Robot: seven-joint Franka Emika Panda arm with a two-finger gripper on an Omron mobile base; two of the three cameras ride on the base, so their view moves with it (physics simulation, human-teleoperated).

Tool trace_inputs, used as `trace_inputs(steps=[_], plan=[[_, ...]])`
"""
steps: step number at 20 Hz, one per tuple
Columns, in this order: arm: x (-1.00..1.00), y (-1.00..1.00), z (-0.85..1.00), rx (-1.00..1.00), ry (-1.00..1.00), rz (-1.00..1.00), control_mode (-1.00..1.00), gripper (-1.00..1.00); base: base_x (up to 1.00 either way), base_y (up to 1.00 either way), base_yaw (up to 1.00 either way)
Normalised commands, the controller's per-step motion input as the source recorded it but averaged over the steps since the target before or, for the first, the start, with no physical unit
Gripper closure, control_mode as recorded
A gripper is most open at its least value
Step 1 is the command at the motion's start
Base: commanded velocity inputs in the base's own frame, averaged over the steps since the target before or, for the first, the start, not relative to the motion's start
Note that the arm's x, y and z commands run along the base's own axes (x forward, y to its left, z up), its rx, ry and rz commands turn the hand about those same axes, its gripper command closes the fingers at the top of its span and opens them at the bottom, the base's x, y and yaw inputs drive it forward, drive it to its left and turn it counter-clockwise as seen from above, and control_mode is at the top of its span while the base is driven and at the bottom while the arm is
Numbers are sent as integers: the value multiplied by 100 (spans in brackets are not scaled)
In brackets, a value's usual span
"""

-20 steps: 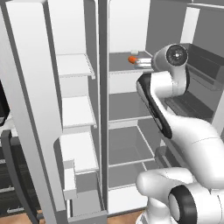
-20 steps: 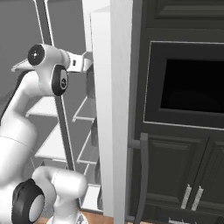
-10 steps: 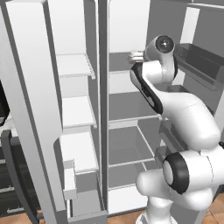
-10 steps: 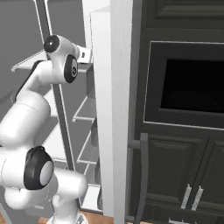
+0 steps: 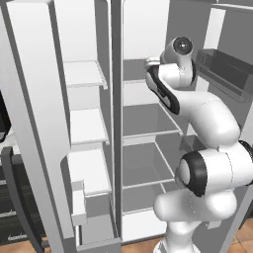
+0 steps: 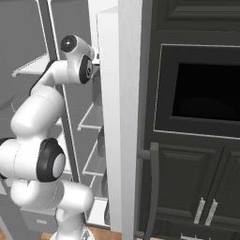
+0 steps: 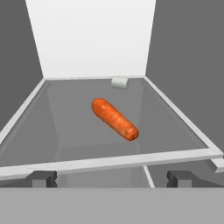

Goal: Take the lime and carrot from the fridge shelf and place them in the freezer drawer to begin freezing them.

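Hand view gives the best look at what's going on: the carrot (image 7: 114, 118) is lying diagonally in the middle of the fridge shelf (image 7: 65, 131), fat end toward the back left, tapered end toward the front right. A small white lump (image 7: 119, 82) sits against the back wall, well apart from the carrot. I can't spot the lime from any angle, so I can't say where it is.

The gripper (image 7: 112, 179) is spread wide with nothing in it, its two fingertips (image 7: 43, 178) poking up just in front of the shelf's front lip. From the left base view you can see the arm (image 5: 197, 108) bent high with the hand reaching into the upper part of the fridge.

Looks to me like the step in hand is the reach for the carrot, and nothing has gone into the freezer yet. If I were steering this, I'd clear the front lip first, then push in over the shelf until the carrot sits between the fingers. Since it lies at an angle, I'd roll the wrist so the jaws close across the narrow width rather than along its length, and aim for the thick middle, not the taper, so it doesn't squirt out. It's round, so nudging it could send it rolling.
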Motion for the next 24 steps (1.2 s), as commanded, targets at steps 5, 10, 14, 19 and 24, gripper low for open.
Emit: trace_inputs(steps=[5, 10, 14, 19, 24], plan=[[40, -19, -4, 0, 3, 1, -100, -100, 0, 0, 0], [50, -18, -24, 0, 12, 3, -100, -100, 0, 0, 0], [49, -16, -26, 0, 15, 4, -100, -100, 0, 0, 0], [59, -2, -16, 0, 11, 4, -100, -100, 0, 0, 0], [64, 0, -19, 0, 11, 2, -100, -100, 0, 0, 0]])
